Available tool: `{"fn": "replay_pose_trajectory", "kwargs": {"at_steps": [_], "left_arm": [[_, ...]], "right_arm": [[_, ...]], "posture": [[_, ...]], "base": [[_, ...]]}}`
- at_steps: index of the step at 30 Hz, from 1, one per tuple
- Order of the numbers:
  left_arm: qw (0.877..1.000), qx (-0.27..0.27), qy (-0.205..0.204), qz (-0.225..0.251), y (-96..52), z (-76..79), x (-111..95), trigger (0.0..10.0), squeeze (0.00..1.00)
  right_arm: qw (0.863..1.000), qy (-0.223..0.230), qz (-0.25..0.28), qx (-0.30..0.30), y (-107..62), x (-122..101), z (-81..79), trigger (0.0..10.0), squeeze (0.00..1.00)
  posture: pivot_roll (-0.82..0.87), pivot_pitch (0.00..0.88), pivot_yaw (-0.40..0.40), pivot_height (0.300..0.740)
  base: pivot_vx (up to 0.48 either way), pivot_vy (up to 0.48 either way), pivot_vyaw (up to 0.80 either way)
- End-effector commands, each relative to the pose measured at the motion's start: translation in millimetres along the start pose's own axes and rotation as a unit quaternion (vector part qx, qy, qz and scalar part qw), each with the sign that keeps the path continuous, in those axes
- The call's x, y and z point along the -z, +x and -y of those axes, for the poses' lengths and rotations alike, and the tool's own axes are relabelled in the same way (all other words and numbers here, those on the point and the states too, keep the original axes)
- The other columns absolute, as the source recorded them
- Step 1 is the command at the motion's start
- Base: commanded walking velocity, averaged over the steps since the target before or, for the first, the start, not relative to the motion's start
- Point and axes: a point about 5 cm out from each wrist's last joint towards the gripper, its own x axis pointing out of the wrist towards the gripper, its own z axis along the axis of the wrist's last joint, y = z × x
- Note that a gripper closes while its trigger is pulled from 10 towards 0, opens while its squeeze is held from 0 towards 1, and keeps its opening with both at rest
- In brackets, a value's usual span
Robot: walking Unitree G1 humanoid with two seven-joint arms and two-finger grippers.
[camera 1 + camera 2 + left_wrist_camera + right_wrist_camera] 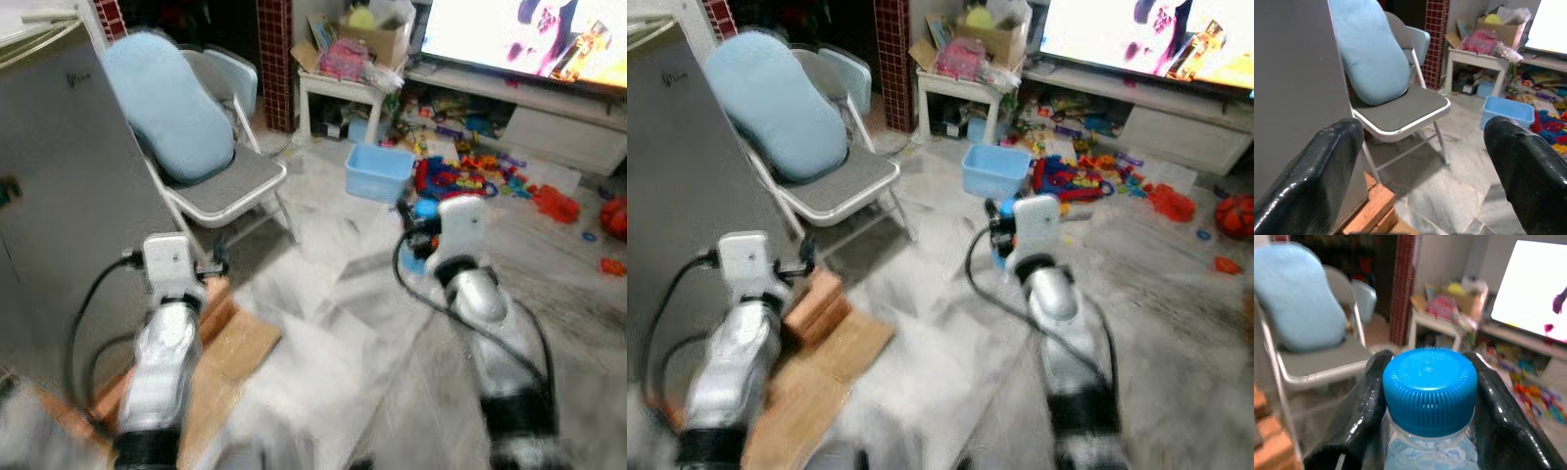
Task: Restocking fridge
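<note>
Right gripper point(1425, 431), centre of the head views: jaws clamped on a clear plastic bottle with a ribbed blue cap point(1429, 384). Left gripper point(1420, 161), lower left: jaws spread wide, nothing between them. Grey fridge side point(59, 196), left edge. Grey folding chair with pale blue cushion point(167, 103), upper left.

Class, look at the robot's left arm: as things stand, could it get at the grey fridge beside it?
Probably yes. The left gripper is open and holds nothing, and the fridge stands close on that side. Nothing lies between them; the folding chair sits further ahead.
</note>
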Motion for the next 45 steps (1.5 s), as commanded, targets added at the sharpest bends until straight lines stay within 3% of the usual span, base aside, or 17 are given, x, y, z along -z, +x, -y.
{"fn": "replay_pose_trajectory", "kwargs": {"at_steps": [1, 10, 27, 33, 45], "left_arm": [[1.0, 0.003, 0.002, 0.011, 2.4, -0.3, -6, 10.0, 0.0], [1.0, -0.001, -0.008, 0.01, 6.2, -1.0, -9, 10.0, 0.0], [0.999, -0.022, -0.033, 0.004, 3.6, -4.9, -6, 10.0, 0.0], [0.999, -0.027, -0.022, 0.018, 4.7, -4.1, -9, 10.0, 0.0], [0.999, -0.02, 0.002, 0.029, 2.5, 0.8, -12, 10.0, 0.0]], "right_arm": [[1.0, -0.006, 0.02, -0.007, 3.6, -10, -4.2, 10.0, 0.0], [0.999, 0.011, 0.04, -0.002, 5.1, -18, -4.9, 10.0, 0.0], [0.999, 0.012, 0.045, 0.0, 8.8, -22, -4.5, 10.0, 0.0], [0.999, 0.002, 0.048, -0.006, 9.4, -24, -4.6, 10.0, 0.0], [0.998, -0.001, 0.054, -0.015, 8.1, -24, -8.1, 10.0, 0.0]], "posture": [[0.06, 0.0, -0.044, 0.74], [0.05, 0.0, -0.036, 0.74], [0.06, 0.0, -0.049, 0.74], [0.06, 0.0, -0.052, 0.74], [0.07, 0.0, -0.051, 0.74]], "base": [[0.0, 0.0, 0.0], [0.0, 0.0, 0.0], [0.0, 0.478, 0.0], [0.0, 0.48, 0.0], [0.0, 0.0, 0.8]]}}
